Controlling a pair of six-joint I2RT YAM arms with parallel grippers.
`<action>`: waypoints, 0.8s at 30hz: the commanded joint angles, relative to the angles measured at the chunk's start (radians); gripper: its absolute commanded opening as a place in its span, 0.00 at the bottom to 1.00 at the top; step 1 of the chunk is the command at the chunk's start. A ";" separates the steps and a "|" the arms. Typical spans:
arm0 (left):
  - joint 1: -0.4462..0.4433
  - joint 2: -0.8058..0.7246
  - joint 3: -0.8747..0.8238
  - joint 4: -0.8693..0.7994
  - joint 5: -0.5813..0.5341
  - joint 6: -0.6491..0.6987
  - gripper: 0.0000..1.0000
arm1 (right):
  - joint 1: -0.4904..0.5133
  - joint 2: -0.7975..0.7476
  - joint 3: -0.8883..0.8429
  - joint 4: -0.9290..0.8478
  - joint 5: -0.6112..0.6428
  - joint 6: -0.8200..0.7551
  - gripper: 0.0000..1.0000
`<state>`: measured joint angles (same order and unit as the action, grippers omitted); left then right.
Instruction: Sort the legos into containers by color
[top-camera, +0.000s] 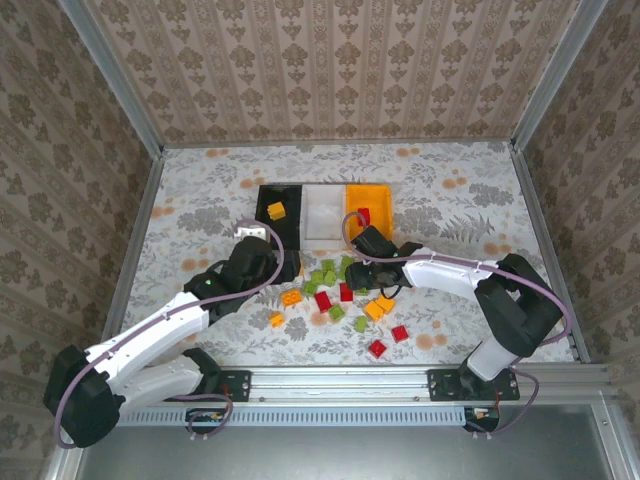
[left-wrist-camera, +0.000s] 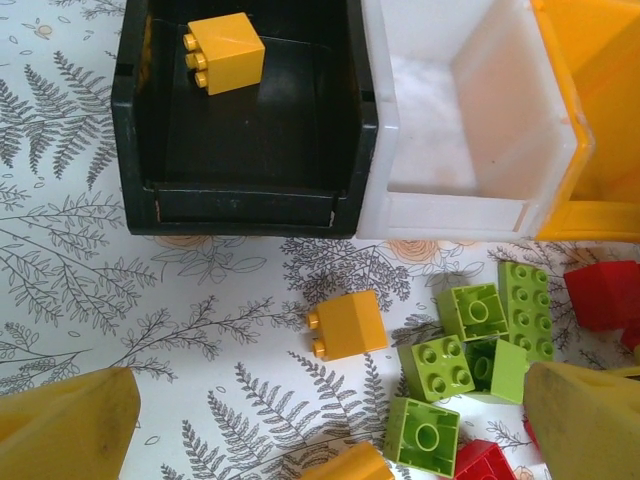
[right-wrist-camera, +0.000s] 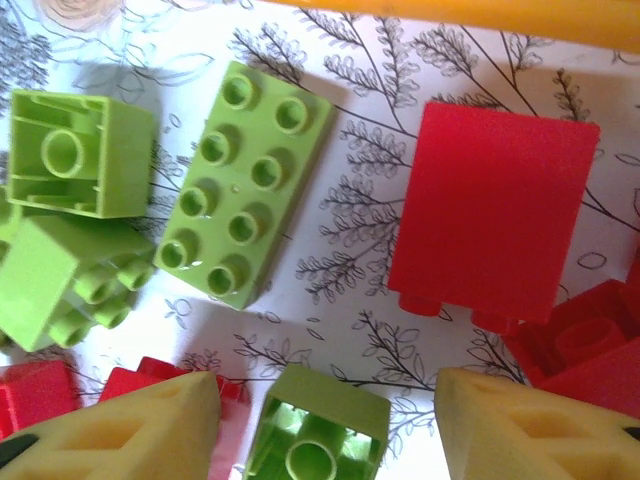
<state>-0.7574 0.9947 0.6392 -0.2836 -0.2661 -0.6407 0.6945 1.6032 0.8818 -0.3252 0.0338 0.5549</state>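
Black bin (top-camera: 291, 226), white bin (top-camera: 324, 216) and orange bin (top-camera: 386, 199) stand in a row. An orange-yellow lego (left-wrist-camera: 223, 52) lies in the black bin (left-wrist-camera: 250, 195), a red one (top-camera: 363, 215) in the orange bin. Loose red, green and orange-yellow legos (top-camera: 340, 295) lie in front. My left gripper (left-wrist-camera: 328, 425) is open just before the black bin, an orange-yellow lego (left-wrist-camera: 346, 325) ahead of its fingers. Over the pile, my right gripper (right-wrist-camera: 325, 410) is open around a light green lego (right-wrist-camera: 318, 432), with a gap at its right finger (right-wrist-camera: 530, 430). A red lego (right-wrist-camera: 490, 210) lies beyond.
A long green lego (right-wrist-camera: 245, 180) and other green ones (right-wrist-camera: 75, 150) lie left of the right gripper. Green legos (left-wrist-camera: 470, 340) crowd the right of the left wrist view. Patterned walls and metal rails (top-camera: 140, 230) close in the table.
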 joint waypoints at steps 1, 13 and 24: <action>0.011 -0.016 -0.011 -0.002 -0.011 -0.019 1.00 | 0.007 0.001 -0.045 -0.078 0.044 0.020 0.57; 0.017 -0.012 -0.019 0.007 -0.002 -0.028 1.00 | 0.028 -0.020 -0.053 -0.035 0.000 0.005 0.63; 0.023 -0.012 -0.027 0.010 -0.001 -0.032 1.00 | 0.068 0.015 -0.038 -0.141 0.059 -0.016 0.60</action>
<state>-0.7441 0.9943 0.6216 -0.2829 -0.2657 -0.6559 0.7532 1.5955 0.8314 -0.3969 0.0601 0.5510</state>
